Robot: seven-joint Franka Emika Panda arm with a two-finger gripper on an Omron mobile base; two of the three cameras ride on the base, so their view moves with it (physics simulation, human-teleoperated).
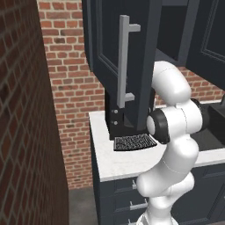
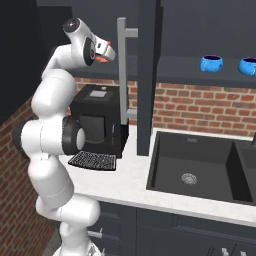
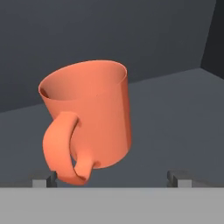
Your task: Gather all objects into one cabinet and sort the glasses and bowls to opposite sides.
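orange cup (image 3: 89, 120), smooth, tapered, with looped handle, stands between spread gripper (image 3: 112, 178) fingertips, ungripped.

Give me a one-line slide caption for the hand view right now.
Open gripper faces an upright orange cup, handle toward the camera, on a dark grey cabinet shelf.

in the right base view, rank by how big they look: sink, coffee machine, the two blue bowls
1. sink
2. coffee machine, farther from the camera than the sink
3. the two blue bowls look alike, one partly cut off
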